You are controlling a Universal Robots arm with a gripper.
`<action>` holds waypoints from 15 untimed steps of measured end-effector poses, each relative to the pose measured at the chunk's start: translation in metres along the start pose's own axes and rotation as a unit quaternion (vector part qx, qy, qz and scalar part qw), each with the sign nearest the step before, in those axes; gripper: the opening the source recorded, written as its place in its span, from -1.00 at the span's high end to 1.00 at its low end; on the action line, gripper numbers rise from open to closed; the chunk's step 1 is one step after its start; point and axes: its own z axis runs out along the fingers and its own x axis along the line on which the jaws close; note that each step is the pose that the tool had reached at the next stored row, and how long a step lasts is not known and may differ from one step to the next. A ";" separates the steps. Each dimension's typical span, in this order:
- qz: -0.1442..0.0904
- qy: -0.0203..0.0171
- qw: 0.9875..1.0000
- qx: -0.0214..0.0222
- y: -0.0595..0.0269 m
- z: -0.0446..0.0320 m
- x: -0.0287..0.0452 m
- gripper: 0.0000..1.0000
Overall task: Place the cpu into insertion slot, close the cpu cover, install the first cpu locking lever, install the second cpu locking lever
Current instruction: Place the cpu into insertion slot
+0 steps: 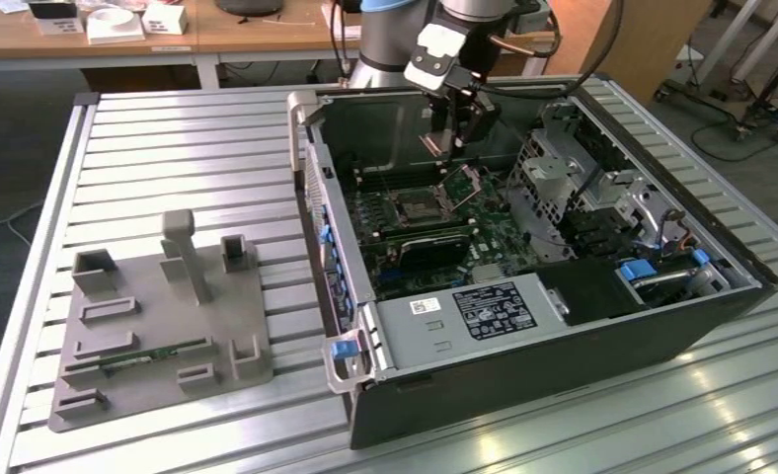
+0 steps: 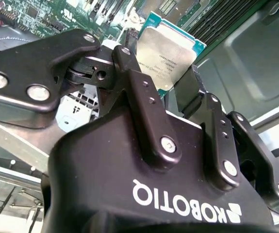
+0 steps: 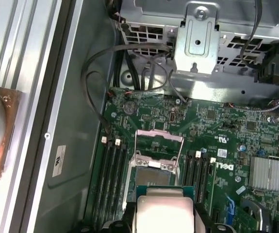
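A ribbed metal worktop fills the exterior view, with a wooden desk along the upper left of the frame. In the lower left of the frame a grey plastic jig lies flat on the worktop, well apart from the work. To its right an open computer case lies on its side, with the green board showing inside. Near the middle of the board sits the slot, a dark square with a silvery rim. In the first wrist view the slot is bare, flanked by long black memory slots. Just beside the slot, on the exterior view's right, the cover stands tilted up on its hinge. In the first wrist view the cover is a thin frame raised clear of the slot. Above the slot, in the upper middle of the frame, the pincer hangs from the arm. In the second wrist view the pincer is pinching the cpu by two opposite edges. In the first wrist view the cpu hangs near the slot but apart from it. Further right, metal drive cages fill that end of the case. As I judge it, the task is at placing the cpu. The cpu is not yet seated and the cover is not yet closed. The levers are too thin to tell for sure.
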 end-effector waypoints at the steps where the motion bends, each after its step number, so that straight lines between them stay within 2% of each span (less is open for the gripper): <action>1: 0.000 0.000 1.000 0.000 -0.0007 0.0004 0.0002 -0.08; 15: 0.000 0.000 1.000 0.000 -0.0012 0.0007 0.0003 -0.08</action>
